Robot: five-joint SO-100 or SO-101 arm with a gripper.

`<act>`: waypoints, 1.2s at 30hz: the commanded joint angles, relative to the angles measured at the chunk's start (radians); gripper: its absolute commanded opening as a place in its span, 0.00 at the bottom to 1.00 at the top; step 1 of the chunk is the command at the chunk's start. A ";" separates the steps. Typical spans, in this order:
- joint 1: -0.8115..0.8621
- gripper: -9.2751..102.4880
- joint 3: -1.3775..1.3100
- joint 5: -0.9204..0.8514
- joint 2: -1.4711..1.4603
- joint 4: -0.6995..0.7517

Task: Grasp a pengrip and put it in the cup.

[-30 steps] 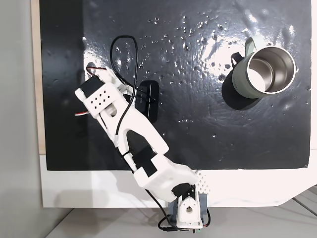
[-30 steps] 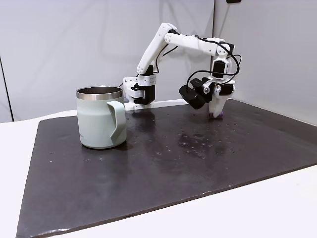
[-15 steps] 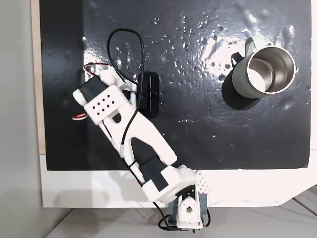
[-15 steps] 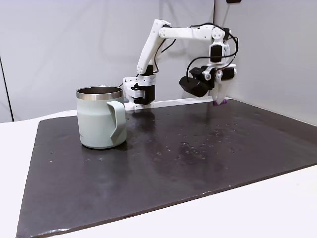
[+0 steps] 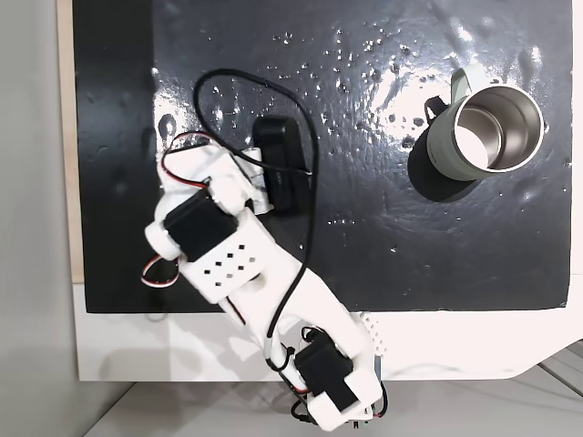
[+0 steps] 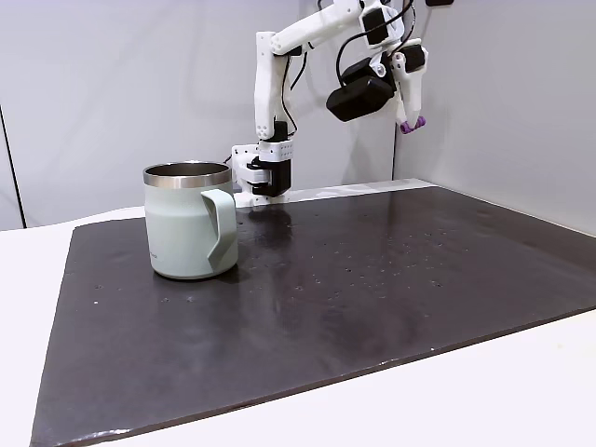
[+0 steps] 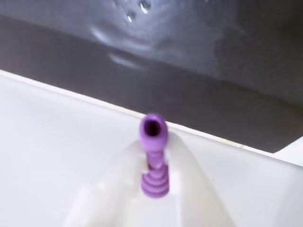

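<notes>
Pinching the pengrip between them, the jaws hang high in the air, the purple tube sticking out past their tips. Far beneath the jaws spreads a glossy black mat speckled with small bright spots, laid on a white table. Well off to the side of the jaws stands the cup on the mat, steel rim up. Plain grey walls close the room behind
</notes>
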 commanded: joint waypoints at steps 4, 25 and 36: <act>0.202 0.08 -0.005 -0.083 0.121 0.081; 0.977 0.08 0.080 -0.611 0.301 0.046; 1.155 0.08 -0.308 -0.672 -0.005 0.041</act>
